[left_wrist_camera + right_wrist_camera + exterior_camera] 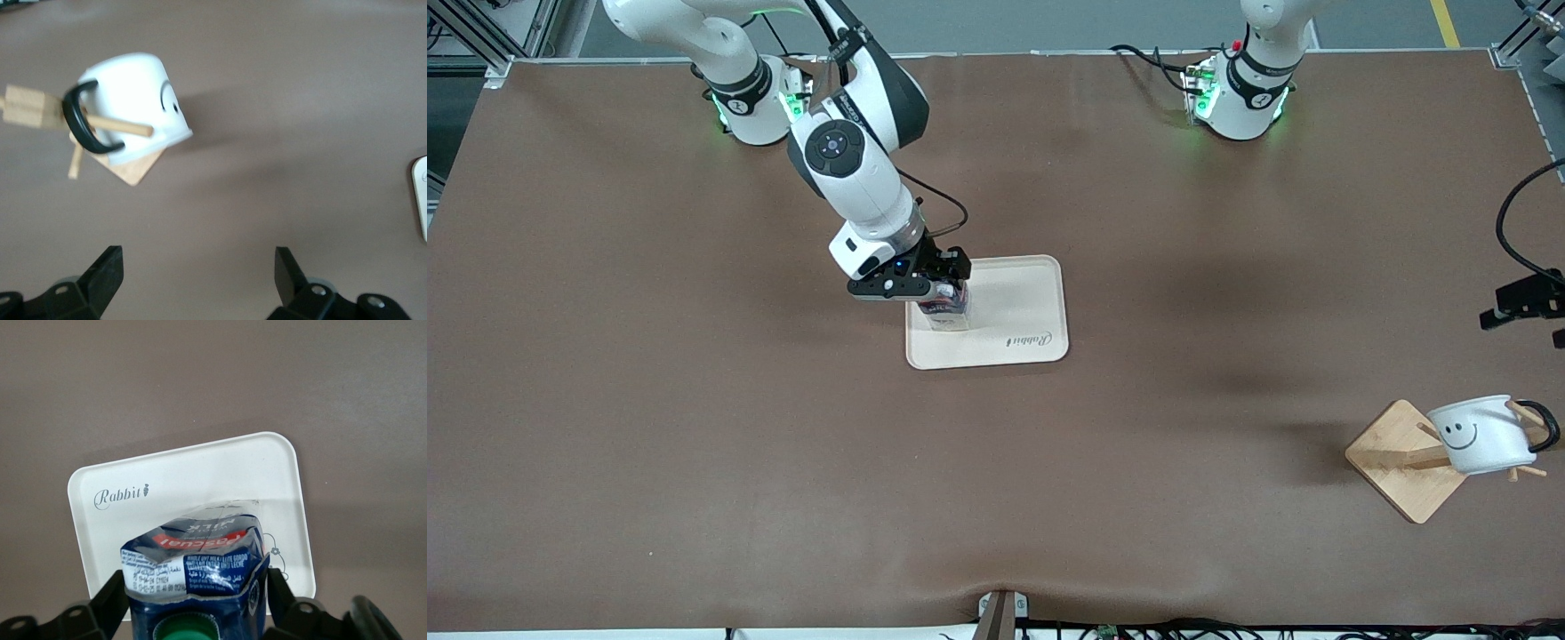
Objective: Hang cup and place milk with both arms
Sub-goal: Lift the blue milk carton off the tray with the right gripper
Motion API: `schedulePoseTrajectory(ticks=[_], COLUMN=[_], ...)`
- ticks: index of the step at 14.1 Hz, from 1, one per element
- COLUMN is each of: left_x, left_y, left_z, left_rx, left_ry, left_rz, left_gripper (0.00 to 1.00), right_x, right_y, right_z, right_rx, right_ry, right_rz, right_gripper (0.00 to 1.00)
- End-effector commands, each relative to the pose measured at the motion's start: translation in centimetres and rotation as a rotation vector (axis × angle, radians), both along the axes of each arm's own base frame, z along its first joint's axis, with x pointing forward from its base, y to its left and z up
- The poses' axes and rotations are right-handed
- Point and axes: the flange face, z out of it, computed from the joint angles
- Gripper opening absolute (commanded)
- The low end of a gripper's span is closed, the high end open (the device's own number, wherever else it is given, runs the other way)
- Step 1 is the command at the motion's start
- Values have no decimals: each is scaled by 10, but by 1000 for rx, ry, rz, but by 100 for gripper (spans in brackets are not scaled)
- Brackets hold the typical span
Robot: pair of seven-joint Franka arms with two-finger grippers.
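- Two arms work one brown table [649, 400]. The right gripper [925, 289] is well above the pale tray [1023, 307] near the table's middle, its fingers standing on either side of the milk [945, 311].
- The milk hangs in the right gripper above the tray, on the side toward the right arm's end. The fingers press its walls.
- In the right wrist view the milk [193, 577] shows creased, dented walls and a green cap: a soft, light carton by the look of it, best taken low on its flat sides and gently (a hard squeeze would likely buckle it).
- The cup [1480, 434] hangs by its black handle on a peg of the wooden rack [1400, 462], at about 4 o'clock from the tray, toward the left arm's end.
- The left gripper [199, 277] hovers over bare table near the rack, fingers spread wide and holding nothing. The cup [137, 107] looks rigid, smooth and breakable.
- Room: bare table surrounds the tray on all sides, with plenty of clearance straight up. The rack stands near the table's edge, its pegs jutting out (worth avoiding on any retreat).
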Motion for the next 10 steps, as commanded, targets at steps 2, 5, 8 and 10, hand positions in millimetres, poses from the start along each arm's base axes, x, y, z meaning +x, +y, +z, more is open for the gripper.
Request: schedulePoseTrajectory(ticks=[2,5,8,10], left_x=[-23,-27,-27,-27], left_y=[-42,-81,-88,-85], left_z=[29,34,38,38], left_rx=[90,160,188,186], left_ry=[66,91,81,81], left_rz=[152,243,229,232], left_gripper=[100,100,100,100], right_x=[2,9,32,39], right_y=[-2,-4,-34,-53], right_z=[8,56,111,120], right_rx=[-12,-60,-123,-134], right_ry=[-3,89,212,228], right_rz=[-40,-37,-63,-76], right_gripper=[1,0,0,0])
